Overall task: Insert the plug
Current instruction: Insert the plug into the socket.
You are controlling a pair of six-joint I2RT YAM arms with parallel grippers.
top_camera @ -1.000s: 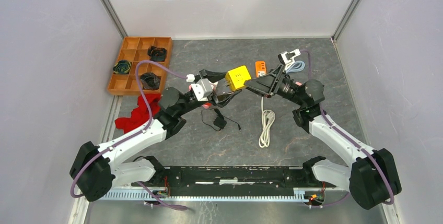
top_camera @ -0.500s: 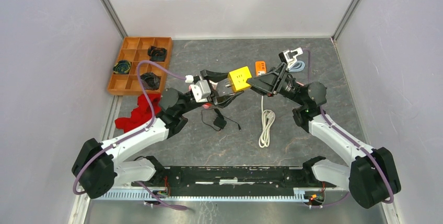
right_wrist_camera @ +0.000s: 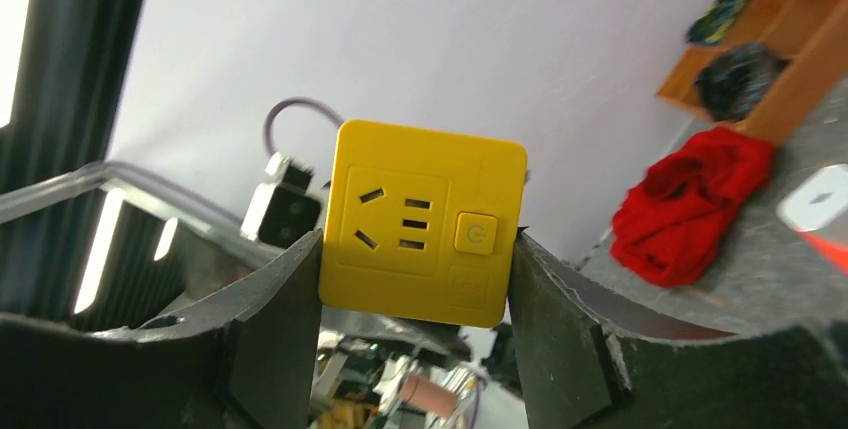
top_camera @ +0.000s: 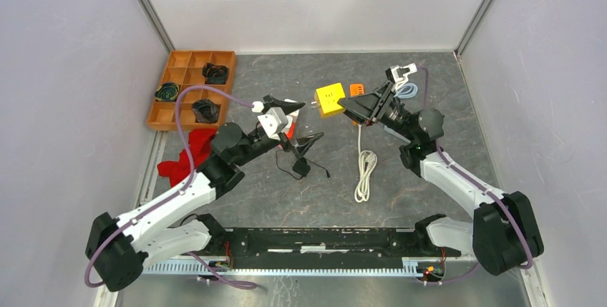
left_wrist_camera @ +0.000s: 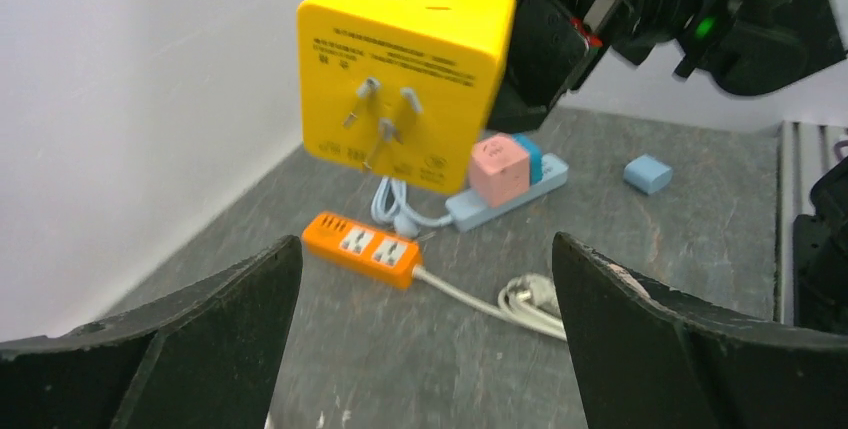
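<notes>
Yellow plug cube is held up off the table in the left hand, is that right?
Not quite. The yellow plug cube is held up off the table in the right hand, as the right wrist view shows. The left hand is open and empty.

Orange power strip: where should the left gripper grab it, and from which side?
Take the orange power strip across its long sides, from above: it lies flat, sockets up. Pinch toward its cord, probably, leaving the sockets clear.

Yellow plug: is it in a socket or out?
Out. The right gripper holds the yellow plug in the air, prongs bare; the orange strip lies apart below.
</notes>
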